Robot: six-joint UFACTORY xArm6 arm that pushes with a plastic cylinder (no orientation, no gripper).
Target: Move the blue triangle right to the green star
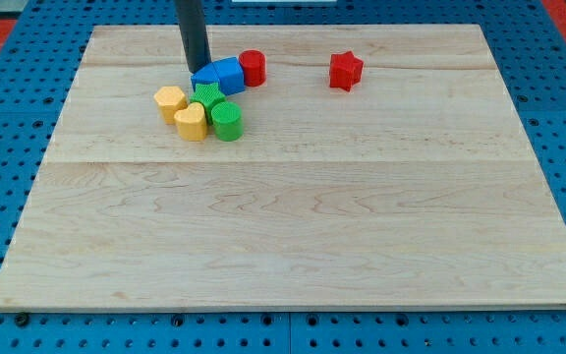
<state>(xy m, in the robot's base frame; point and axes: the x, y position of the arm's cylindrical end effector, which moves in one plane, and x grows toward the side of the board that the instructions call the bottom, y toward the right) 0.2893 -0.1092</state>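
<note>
The blue triangle [205, 80] lies in a cluster at the view's upper left, pressed against a second blue block [230, 73] on its right. The green star [207, 96] sits just below the triangle, touching it. My tip [198, 67] is at the triangle's upper left edge, touching it or very nearly so. The rod rises out of the view's top.
A red cylinder [253, 67] touches the blue block's right side. A green cylinder [227, 122], a yellow heart [192, 123] and a yellow hexagon [170, 100] crowd below and to either side of the star. A red star [345, 70] stands alone further right. The wooden board [293, 236] lies on a blue pegboard.
</note>
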